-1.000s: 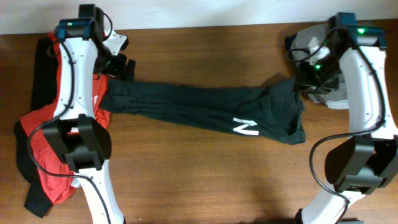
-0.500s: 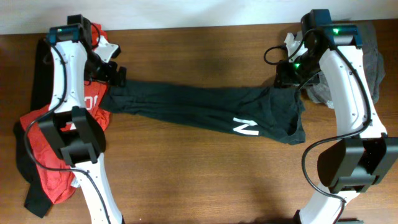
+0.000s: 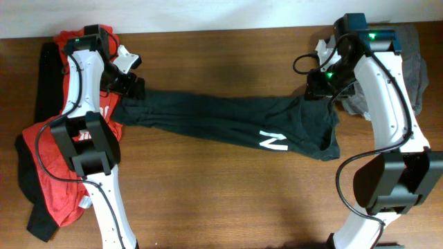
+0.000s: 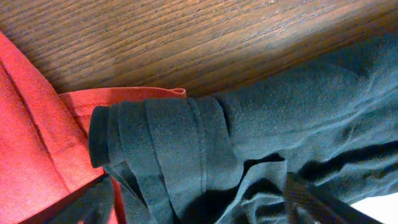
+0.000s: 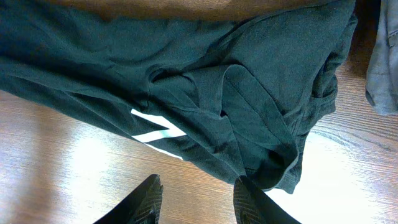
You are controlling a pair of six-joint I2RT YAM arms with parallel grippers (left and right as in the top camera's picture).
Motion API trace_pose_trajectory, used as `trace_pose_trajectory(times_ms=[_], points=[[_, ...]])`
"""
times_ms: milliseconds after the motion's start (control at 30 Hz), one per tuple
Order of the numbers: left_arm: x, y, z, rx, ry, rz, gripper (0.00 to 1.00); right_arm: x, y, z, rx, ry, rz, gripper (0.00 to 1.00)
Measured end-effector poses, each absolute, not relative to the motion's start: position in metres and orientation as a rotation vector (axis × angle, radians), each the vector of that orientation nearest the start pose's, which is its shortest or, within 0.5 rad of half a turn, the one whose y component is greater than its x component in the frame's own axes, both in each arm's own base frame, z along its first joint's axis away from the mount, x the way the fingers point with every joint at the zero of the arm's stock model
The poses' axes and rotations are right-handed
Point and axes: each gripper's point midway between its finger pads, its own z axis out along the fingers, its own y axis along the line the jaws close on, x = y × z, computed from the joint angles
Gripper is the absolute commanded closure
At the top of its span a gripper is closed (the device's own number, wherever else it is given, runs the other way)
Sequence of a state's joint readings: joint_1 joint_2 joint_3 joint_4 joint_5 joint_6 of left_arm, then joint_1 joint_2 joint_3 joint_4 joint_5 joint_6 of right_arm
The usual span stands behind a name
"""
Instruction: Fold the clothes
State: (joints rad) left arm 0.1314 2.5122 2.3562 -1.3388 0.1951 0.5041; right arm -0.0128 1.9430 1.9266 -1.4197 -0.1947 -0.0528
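Dark-green cotton T-shirt with white lettering [image 3: 221, 121] lay stretched across mid-desk on the brown wooden desk [image 3: 221, 200]. Left gripper [image 3: 131, 86] sat at its bunched left end beside the red T-shirt [image 3: 52, 155]; couldn't tell if it pinched. Right gripper [image 5: 198, 190] was spread and empty over the right end. Grey garment [image 3: 417, 66] far right, white wall [image 3: 208, 14] behind.

brown wood-grain bench [image 3: 221, 200]. a dark green t-shirt [image 3: 208, 116] lies bunched into a long band across the middle, from upper left to centre right, with a white "n" [image 3: 273, 141] showing near its right end. a red t-shirt [image 3: 52, 162] lies crumpled along the left side, its edge touching the green shirt's left end. a black garment [image 3: 46, 83] lies at the far left. a grey garment [image 3: 417, 62] lies at the upper right.
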Motion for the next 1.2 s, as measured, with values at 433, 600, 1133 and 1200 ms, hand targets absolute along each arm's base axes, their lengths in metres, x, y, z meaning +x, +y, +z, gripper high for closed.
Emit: trace_pose_trajectory(times_ms=[433,600,1133,1200], points=[[0.487,0.036,0.018,0.571,3.052,-0.258,0.19,0.397,0.028,0.175,-0.080,2.980,0.284,0.57],[0.486,0.037,0.011,0.572,3.068,-0.257,0.19,0.397,0.028,0.175,-0.080,2.980,0.284,0.57],[0.488,0.025,0.009,0.557,3.058,-0.316,0.71,0.398,0.028,0.175,-0.079,2.972,0.283,0.57],[0.488,0.018,0.009,0.576,3.057,-0.318,0.73,0.398,0.028,0.175,-0.079,2.972,0.283,0.57]])
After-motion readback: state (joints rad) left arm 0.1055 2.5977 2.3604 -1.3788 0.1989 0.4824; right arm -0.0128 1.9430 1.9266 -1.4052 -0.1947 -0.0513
